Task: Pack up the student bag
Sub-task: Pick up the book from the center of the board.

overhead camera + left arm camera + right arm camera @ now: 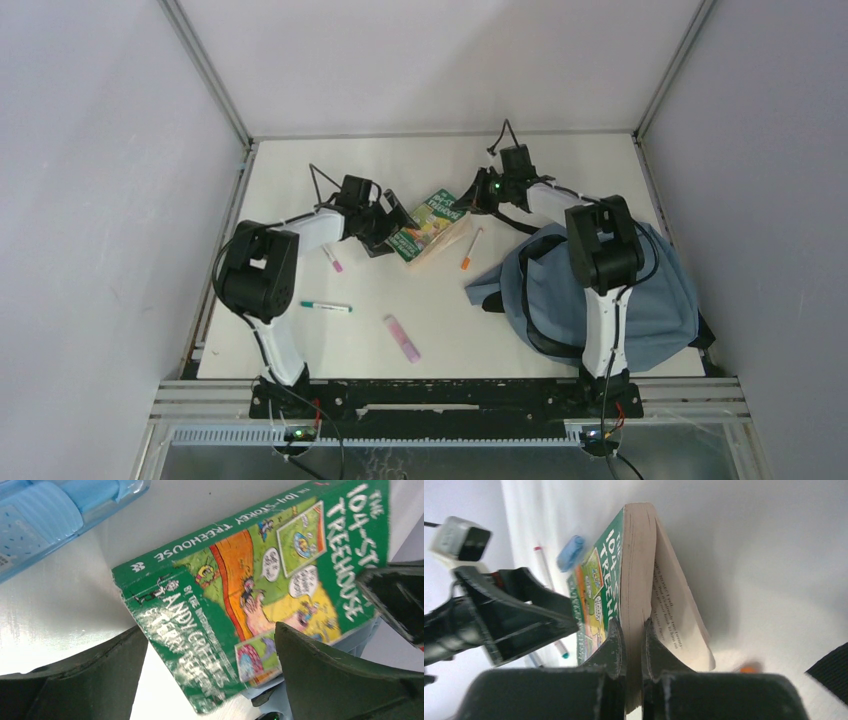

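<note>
Progress: early, by my reckoning. Nothing shows inside the student bag [640, 300], and everything I can see to pack lies outside it.
Student bag: slumped on the right side of the table [420, 165], around my right arm's base. I cannot tell whether its main zip is open.
Book: the green "104-Storey Treehouse" paperback [430, 225] is at mid-table, between my two grippers and left of the bag.
Right gripper [634, 630]: pinched nearly together on the book's page edge, with the front cover and a block of pages between the fingers. The remaining pages splay loose to one side.
Left gripper [210, 650]: spread wide and holding nothing. Its fingers straddle the book's corner away from the spine. I cannot tell whether they touch it.
Left to pack: the book, a pink-capped pen [332, 259], a teal pen [326, 307], an orange-tipped pen [470, 248], a pink marker [401, 337] and a light-blue case [45, 520] just beside the book.
Next need, as I judge it: carry the book over to the bag.
</note>
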